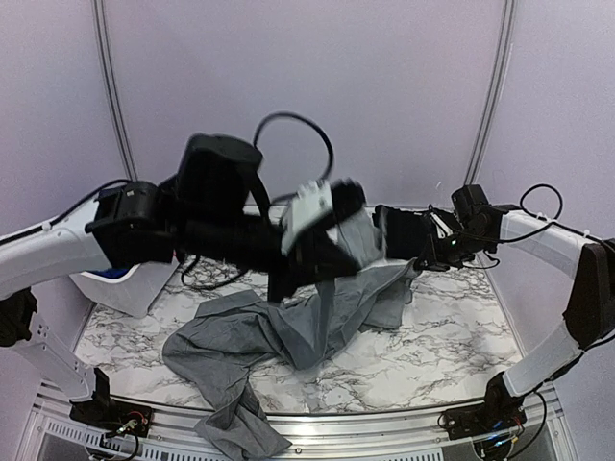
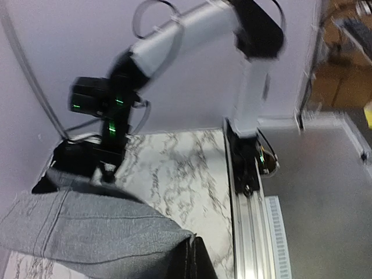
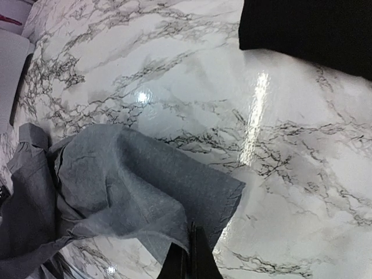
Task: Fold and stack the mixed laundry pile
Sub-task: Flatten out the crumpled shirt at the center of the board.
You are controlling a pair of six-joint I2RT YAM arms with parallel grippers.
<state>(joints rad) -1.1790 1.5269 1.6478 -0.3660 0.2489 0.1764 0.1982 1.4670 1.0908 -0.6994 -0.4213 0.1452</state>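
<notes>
A large grey garment (image 1: pixel 288 331) is lifted at its far edge and trails down onto the marble table (image 1: pixel 452 327), with one end hanging over the front edge. My left gripper (image 1: pixel 348 215) is shut on a seamed edge of it, seen in the left wrist view (image 2: pixel 87 229) with the fingers (image 2: pixel 195 261) pinched together. My right gripper (image 1: pixel 386 240) is shut on another corner of the same cloth (image 3: pixel 133 192), its fingers (image 3: pixel 192 258) closed a little above the table. A flat black piece (image 3: pixel 308 29) lies on the table beyond. The rest of the pile is hidden.
A white basket (image 1: pixel 125 288) stands at the table's left with blue cloth inside; its rim and a pink bit show in the right wrist view (image 3: pixel 11 52). The metal rail (image 2: pixel 250 221) runs along the table's front edge. The right arm (image 2: pixel 192 35) crosses the left wrist view.
</notes>
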